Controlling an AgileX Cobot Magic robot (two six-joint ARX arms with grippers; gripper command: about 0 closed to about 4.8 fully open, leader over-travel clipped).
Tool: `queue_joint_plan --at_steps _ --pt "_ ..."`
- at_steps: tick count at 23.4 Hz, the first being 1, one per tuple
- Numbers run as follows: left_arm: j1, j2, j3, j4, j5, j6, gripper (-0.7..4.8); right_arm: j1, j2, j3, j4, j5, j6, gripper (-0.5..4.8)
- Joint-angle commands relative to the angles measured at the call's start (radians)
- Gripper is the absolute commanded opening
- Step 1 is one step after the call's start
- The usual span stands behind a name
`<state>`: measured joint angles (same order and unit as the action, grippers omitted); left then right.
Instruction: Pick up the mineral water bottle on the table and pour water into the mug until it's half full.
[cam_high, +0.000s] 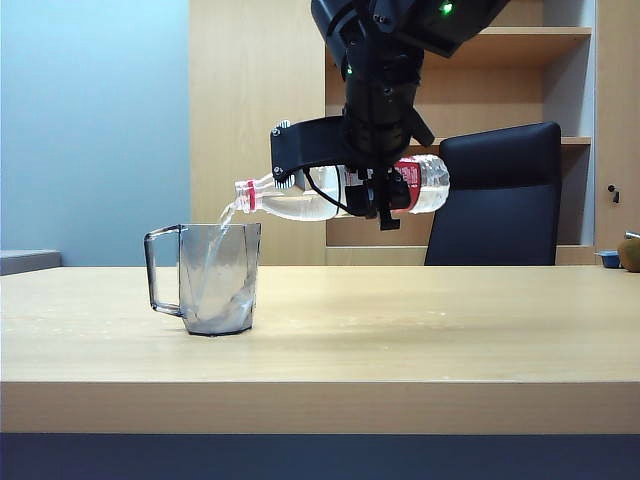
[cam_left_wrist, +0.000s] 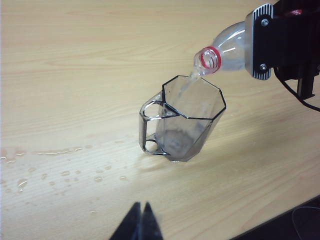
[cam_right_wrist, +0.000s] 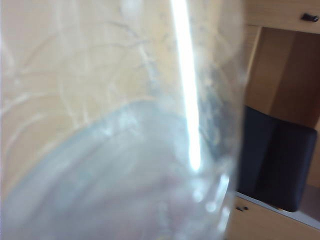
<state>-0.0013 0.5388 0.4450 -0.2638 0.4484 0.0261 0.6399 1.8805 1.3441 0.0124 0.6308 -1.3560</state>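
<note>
Right gripper (cam_high: 372, 190) clamped clear ribbed plastic mineral water bottle (cam_high: 300, 200), pouring water (cam_high: 226, 214) | translucent grey faceted mug (cam_high: 218, 278) barely filled, steady tilt advised | left gripper (cam_left_wrist: 141, 224) fingers pinched together, idle near the mug.

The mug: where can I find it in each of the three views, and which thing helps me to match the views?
Exterior view: the mug stands on the table, left of centre, handle to the left.
Left wrist view: the mug is near the middle, below the bottle mouth.
Right wrist view: not in it; the mineral water bottle fills the picture.
Shared landmark: the mineral water bottle, held by the right gripper.
</note>
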Motion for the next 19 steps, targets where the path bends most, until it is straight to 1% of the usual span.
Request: queue_joint_plan --at_steps 1,4,8,10,17,19 --pt "0.000 -0.001 0.003 0.017 0.000 0.000 -0.02 0.015 -0.018 0.013 0.051 0.028 -0.037 2.56" --pt "0.000 -0.001 0.003 0.017 0.000 0.000 -0.02 0.029 -0.018 0.013 0.052 0.052 -0.093 2.56" --pt "0.000 -0.001 0.003 0.017 0.000 0.000 -0.02 0.038 -0.018 0.013 0.074 0.096 -0.119 2.56" --pt "0.000 -0.001 0.003 0.017 0.000 0.000 -0.02 0.040 -0.018 0.013 0.076 0.112 -0.122 2.56" --pt "0.000 -0.001 0.002 0.010 0.000 0.000 -0.02 0.053 -0.018 0.013 0.074 0.111 -0.120 2.56" --pt "0.000 -0.001 0.003 0.011 -0.001 0.000 -0.02 0.053 -0.018 0.013 0.073 0.111 -0.077 2.56"
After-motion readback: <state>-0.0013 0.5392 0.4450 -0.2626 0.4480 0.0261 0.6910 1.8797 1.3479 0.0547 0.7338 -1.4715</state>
